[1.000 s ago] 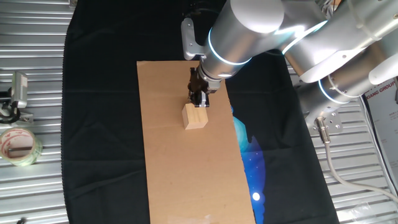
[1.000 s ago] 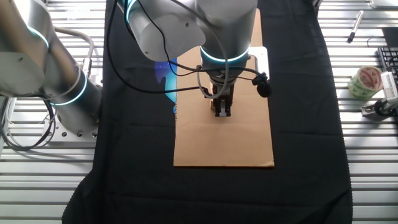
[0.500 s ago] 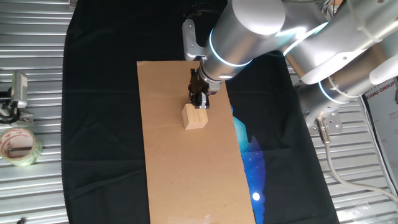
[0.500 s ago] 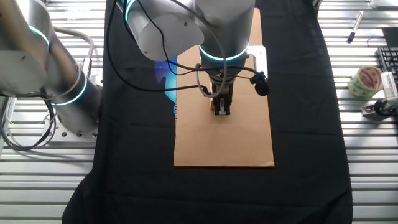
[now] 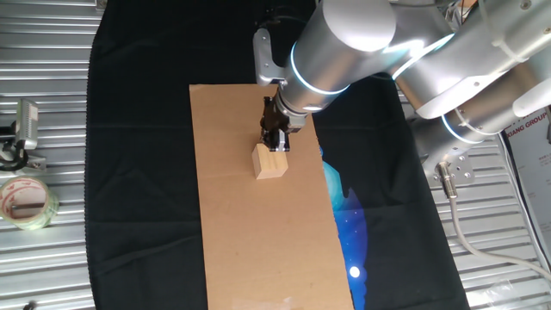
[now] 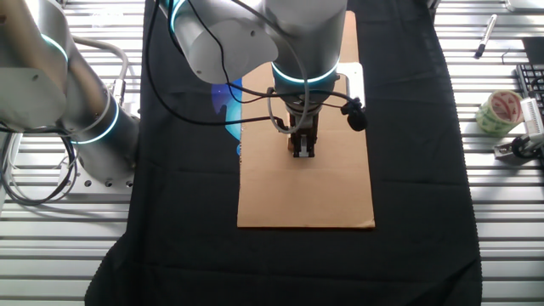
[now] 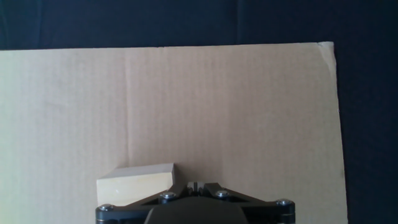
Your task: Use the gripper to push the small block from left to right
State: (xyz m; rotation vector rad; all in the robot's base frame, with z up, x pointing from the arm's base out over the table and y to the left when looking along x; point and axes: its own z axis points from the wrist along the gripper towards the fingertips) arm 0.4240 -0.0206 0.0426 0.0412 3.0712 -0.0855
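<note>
The small block (image 5: 269, 162) is a pale wooden cube lying on the long brown cardboard sheet (image 5: 250, 232). The gripper (image 5: 275, 145) stands just behind the block, its closed tip at the block's far upper edge, touching or nearly touching it. In the other fixed view the gripper (image 6: 303, 150) points down at the sheet and hides the block. In the hand view the block (image 7: 135, 180) sits at the lower left, beside the shut fingertips (image 7: 196, 186).
The cardboard lies on a black cloth (image 5: 138, 172) with a blue print (image 5: 349, 215). A tape roll (image 5: 26, 200) and a metal clip (image 5: 21, 129) lie on the metal table at the left. The silver arm's base with a cyan ring (image 6: 76, 110) stands beside the cloth.
None; the gripper and the block keep nearly the same places through all the frames.
</note>
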